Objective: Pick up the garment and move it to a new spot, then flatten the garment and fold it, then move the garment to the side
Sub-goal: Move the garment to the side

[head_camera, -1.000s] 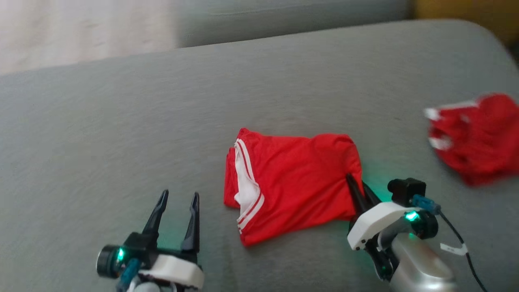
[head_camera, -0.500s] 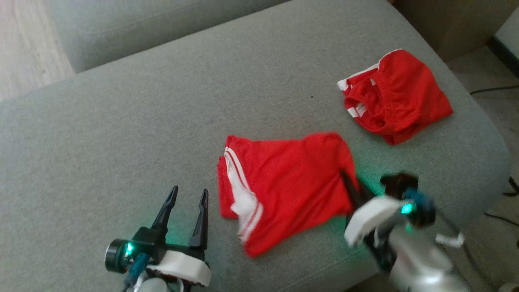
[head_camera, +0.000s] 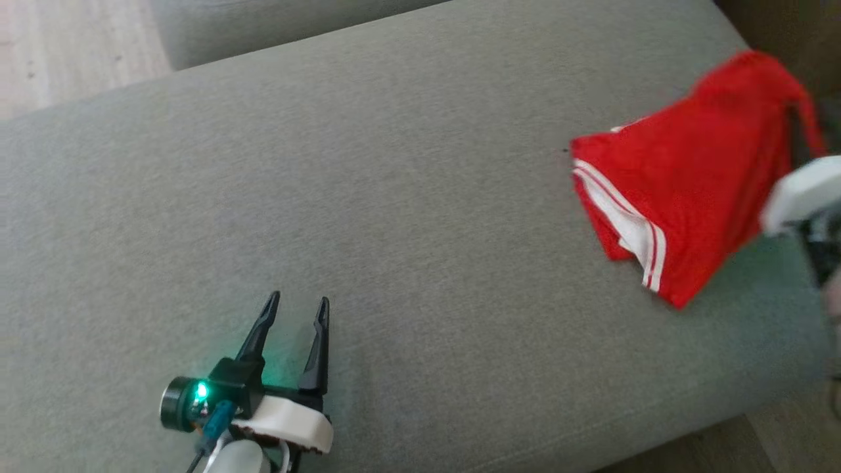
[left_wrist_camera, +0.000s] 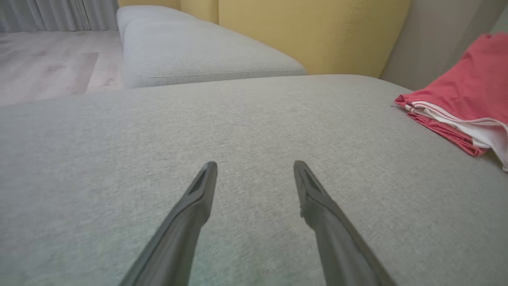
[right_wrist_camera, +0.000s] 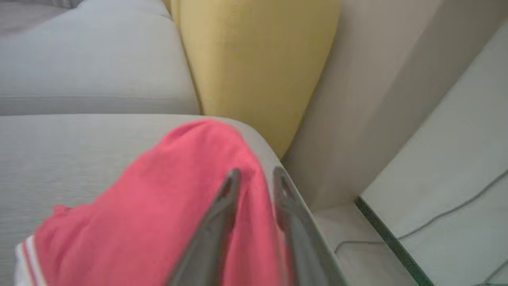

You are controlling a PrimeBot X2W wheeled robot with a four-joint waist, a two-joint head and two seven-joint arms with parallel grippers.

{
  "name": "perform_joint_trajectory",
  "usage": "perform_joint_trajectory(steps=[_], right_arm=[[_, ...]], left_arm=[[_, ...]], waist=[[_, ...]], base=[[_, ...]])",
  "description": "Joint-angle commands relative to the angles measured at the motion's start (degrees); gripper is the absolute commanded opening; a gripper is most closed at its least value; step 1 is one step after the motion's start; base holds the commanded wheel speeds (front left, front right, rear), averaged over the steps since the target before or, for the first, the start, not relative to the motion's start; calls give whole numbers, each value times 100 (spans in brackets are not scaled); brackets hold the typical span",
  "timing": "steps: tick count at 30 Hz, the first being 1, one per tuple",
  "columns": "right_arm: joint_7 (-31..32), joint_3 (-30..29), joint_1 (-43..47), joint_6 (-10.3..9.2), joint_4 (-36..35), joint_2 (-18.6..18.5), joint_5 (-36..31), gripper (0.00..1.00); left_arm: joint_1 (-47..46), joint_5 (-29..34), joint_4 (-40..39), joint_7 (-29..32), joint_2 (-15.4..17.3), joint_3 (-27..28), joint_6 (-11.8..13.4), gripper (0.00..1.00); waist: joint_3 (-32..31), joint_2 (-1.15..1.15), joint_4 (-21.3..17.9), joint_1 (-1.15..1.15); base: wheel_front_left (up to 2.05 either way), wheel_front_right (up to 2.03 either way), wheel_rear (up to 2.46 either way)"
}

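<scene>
Folding looks finished, judging by the garment [head_camera: 683, 190]: red shorts with white stripes, lying as a compact doubled packet with the striped hem [head_camera: 634, 230] facing left. It is at the far right of the grey sofa seat [head_camera: 394, 197], close to the seat's right edge and well apart from the middle. That suggests the last step, moving it aside, is under way or nearly done.

The packet is not fully down. Its left part rests on the seat, while its far right corner rises in a peak toward the right arm's white wrist at the right edge of the head view. In the right wrist view, the right gripper [right_wrist_camera: 256, 171] has its fingers a little apart, with red cloth lying between and under them. Whether they are pinching the cloth or just letting it go cannot be told.

The left gripper [head_camera: 297, 299] hangs low over the near left of the seat, its fingers spread wide and holding nothing, far from the shorts.

What seems left is to release the raised corner so the packet lies flat, without the fold opening or the cloth sliding off the right edge.
</scene>
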Motion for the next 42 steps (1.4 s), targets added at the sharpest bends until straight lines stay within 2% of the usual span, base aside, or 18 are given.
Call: perform_joint_trajectory(steps=[1,4,9,14,19,24,30,42], right_arm=[[-64,-278,-200,-5,90,-198,-230,100],[-64,-981,-233,-5,163,-231,-684,100],[-64,-1481,118,-5,-443,402,-1119,100],[-64,-1407,677,-5,-1284,1137,-1142,100],[-64,-987,1339,-5,-2085,1532,-811,100],[-64,-702,1893,-5,-2629,1681,-476,100],[-64,-292,2394,-5,-2859,1716,-285,100],[-64,28,2808,-5,-2932,1719,163,100]], left_arm=[[-187,53,-142,-38,12,205,2,100],[-178,60,-145,-38,12,270,8,100],[-122,49,-189,-38,12,423,74,100],[-77,55,-263,-38,12,644,144,100],[-48,48,-355,-38,12,861,222,100],[-10,-9,-355,-38,12,1066,316,100],[38,-166,-338,-38,12,1214,390,100],[183,-298,-257,-38,12,1449,386,100]], waist=[[14,0,109,-1],[-6,0,166,-1],[-78,0,205,-1],[-138,0,364,-1],[-169,0,680,-1],[-196,0,1028,-1],[-252,0,1403,-1],[-438,0,1656,-1]], base=[[0,0,0],[0,0,0],[0,0,0],[0,0,0],[0,0,0],[0,0,0],[0,0,0],[0,0,0]])
